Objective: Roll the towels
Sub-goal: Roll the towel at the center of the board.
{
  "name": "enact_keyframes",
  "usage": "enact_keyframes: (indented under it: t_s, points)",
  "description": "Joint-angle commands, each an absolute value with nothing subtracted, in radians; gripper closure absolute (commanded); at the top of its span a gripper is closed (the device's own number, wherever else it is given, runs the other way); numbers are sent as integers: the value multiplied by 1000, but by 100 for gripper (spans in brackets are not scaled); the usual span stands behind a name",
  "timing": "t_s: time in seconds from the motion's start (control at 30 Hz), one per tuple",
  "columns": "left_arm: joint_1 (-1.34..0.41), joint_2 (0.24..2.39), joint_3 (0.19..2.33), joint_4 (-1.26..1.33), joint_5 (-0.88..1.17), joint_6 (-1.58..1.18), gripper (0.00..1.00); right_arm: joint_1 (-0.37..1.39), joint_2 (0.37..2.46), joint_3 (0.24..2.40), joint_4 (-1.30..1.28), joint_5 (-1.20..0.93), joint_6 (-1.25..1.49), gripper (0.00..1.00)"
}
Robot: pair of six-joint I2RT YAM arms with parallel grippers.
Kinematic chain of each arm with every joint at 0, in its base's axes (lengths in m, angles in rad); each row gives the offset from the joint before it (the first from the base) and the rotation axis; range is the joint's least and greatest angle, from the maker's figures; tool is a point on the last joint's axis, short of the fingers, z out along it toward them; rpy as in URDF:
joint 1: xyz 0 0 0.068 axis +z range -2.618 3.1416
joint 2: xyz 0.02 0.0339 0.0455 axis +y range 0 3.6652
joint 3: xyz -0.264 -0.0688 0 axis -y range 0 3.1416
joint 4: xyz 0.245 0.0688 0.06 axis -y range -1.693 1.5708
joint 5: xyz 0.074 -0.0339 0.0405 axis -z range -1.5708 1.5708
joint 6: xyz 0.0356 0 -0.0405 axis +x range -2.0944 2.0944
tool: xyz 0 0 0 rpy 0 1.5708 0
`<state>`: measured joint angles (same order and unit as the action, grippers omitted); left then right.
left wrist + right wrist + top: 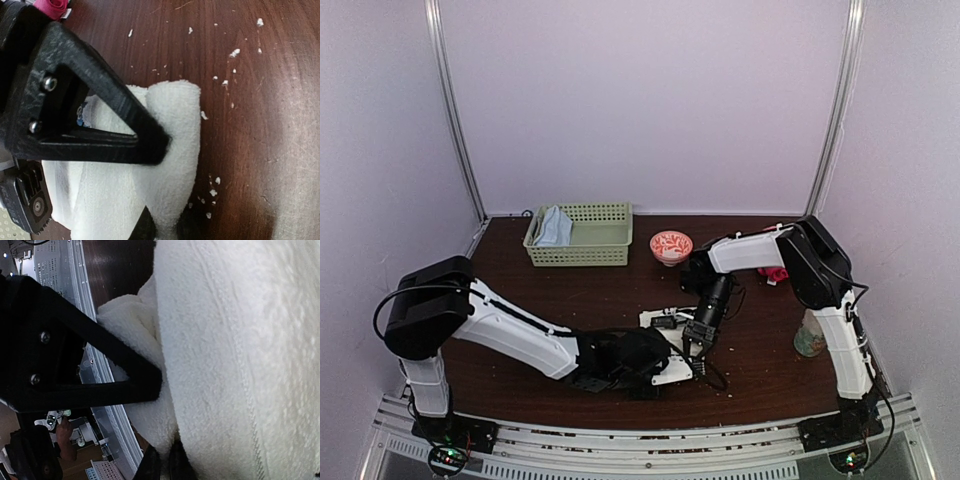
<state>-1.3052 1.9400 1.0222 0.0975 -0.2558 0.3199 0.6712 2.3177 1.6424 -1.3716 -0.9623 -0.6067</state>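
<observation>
The left end effector (161, 186) is closed on the rolled end of the off-white towel (175, 115), and thick cloth fills the space between its two fingers (100, 125). The right end effector (159, 426) is closed almost fully and pinches a fold of the same towel. This towel lies on the desk (590, 295), near the front edge and about at the middle. Small white crumbs (234, 52) are scattered on the wood beside it. Farther back, the pale blue towel (555, 228) sits crumpled in the left end of a green basket (605, 252). A pink bowl (671, 245) stands just beside the basket, at its right.
</observation>
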Motion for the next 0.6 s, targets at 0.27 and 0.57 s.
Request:
enact_keyframes:
  t_s: [0.27, 0.57]
  points:
    - [-1276, 1991, 1239, -365, 55, 269, 99, 487, 1980, 1778, -1358, -868, -595, 71]
    - [-1060, 2259, 1579, -691, 554, 188, 98, 421, 1601, 1754, -1356, -929, -813, 66]
